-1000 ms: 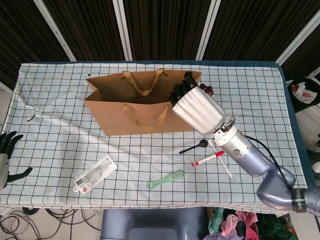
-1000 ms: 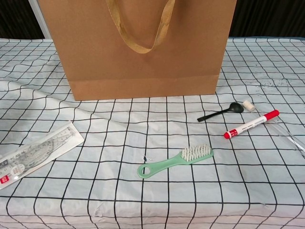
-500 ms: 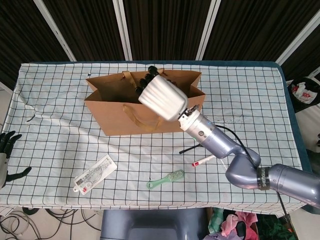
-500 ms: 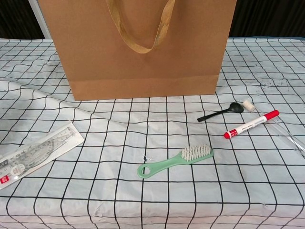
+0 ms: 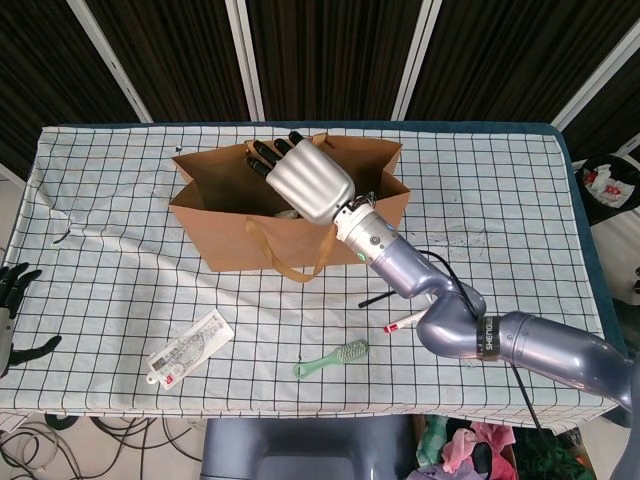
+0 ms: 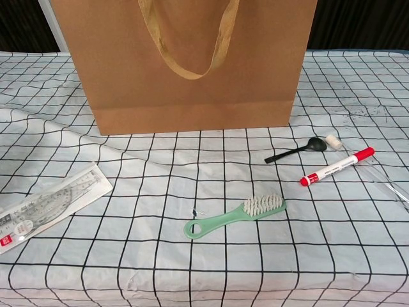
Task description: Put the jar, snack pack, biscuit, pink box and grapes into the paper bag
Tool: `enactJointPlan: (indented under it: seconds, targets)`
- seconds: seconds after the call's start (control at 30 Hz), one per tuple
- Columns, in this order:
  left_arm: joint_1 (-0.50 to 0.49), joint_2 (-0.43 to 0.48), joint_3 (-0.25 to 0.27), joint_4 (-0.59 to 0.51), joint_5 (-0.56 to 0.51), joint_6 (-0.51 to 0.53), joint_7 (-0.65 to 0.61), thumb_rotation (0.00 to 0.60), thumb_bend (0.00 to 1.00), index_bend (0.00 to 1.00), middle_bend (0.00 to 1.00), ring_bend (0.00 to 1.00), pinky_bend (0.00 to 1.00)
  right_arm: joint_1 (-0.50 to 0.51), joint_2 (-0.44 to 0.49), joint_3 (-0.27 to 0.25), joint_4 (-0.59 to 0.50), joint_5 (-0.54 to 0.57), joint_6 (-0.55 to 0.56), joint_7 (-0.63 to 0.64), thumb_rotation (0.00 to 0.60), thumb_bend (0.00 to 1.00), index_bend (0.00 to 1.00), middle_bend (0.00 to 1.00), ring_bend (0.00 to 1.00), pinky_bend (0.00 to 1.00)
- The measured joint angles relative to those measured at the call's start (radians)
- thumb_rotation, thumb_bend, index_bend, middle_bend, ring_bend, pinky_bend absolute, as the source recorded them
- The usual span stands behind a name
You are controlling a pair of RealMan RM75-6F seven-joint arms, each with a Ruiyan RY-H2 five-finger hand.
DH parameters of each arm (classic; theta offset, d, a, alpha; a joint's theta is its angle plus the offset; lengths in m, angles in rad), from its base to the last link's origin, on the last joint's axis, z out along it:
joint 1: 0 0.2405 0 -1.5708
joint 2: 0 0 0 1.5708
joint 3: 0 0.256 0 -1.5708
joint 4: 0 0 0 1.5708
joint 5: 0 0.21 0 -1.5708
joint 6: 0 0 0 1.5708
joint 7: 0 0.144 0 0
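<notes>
The brown paper bag (image 5: pixel 230 235) stands open at the back middle of the checked cloth; in the chest view only its front wall (image 6: pixel 192 70) shows. My right hand (image 5: pixel 305 180) hovers over the bag's mouth with its back up and fingers stretched towards the far left corner, nothing visible in it. A pale item (image 5: pixel 290 213) shows just under the hand inside the bag; the rest of the inside is hidden. My left hand (image 5: pixel 15 300) hangs at the table's left edge, fingers apart and empty. No jar, snack pack, biscuit, pink box or grapes lie on the cloth.
In front of the bag lie a green brush (image 6: pixel 236 215), a red marker (image 6: pixel 337 166), a black spoon (image 6: pixel 296 151) and a ruler in a clear sleeve (image 6: pixel 45 204). A thin clear stick (image 6: pixel 390 185) lies at the right. The bag's front handle (image 6: pixel 188 61) hangs down.
My right hand has swung left from the bag's right end to over its mouth, and its fingers have straightened. The dark reddish thing seen at its fingertips earlier no longer shows. The front handle has dropped lower.
</notes>
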Motion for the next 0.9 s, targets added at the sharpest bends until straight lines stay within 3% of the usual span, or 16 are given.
enactJointPlan:
  seconds: [0.2,0.47,0.73,0.9]
  targets:
    - [0.001,0.0,0.001,0.001,0.001,0.0,0.001,0.6,0.07,0.16,0.06,0.0,0.09,0.008,0.018,-0.002,-0.013,0.114,0.053,-0.03,0.6,0.14,0.13,0.09,0.23,0.3]
    - [0.004,0.002,0.0,-0.001,0.002,0.008,-0.004,0.6,0.07,0.16,0.06,0.0,0.09,-0.058,0.079,-0.002,-0.095,0.15,0.23,-0.069,0.6,0.14,0.12,0.09,0.22,0.3]
    - [0.015,0.012,-0.007,-0.005,0.001,0.029,-0.027,0.6,0.07,0.15,0.06,0.0,0.09,-0.278,0.254,-0.035,-0.287,0.222,0.362,-0.023,0.6,0.14,0.12,0.09,0.22,0.28]
    - [0.021,0.019,-0.002,-0.007,0.007,0.034,-0.029,0.6,0.07,0.15,0.06,0.0,0.09,-0.494,0.35,-0.124,-0.383,0.166,0.495,0.057,0.6,0.14,0.12,0.08,0.21,0.28]
